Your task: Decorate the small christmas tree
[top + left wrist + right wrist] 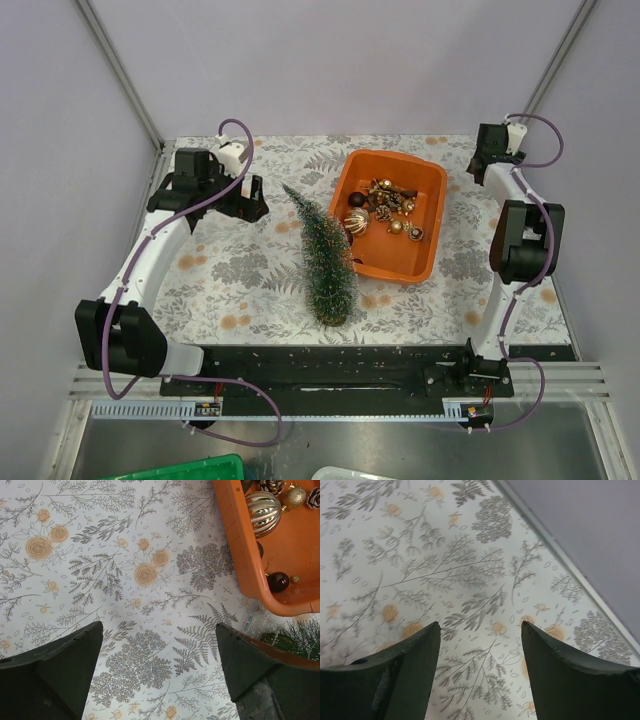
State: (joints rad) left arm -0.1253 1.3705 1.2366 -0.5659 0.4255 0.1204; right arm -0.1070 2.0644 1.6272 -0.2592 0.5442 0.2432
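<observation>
While both arms sit at the sides of the desk [420,300], the small christmas tree [325,255] lies on its side in the middle, base nearest, tip pointing away, its flank touching the orange tray [432,215] of ornaments [385,205]. It looks light, with soft, springy bristles; the stiff base seems the safest hold. The left gripper [157,670] has fingers wide apart over bare cloth; the right gripper [480,667] fingers stand apart, holding nothing.
</observation>
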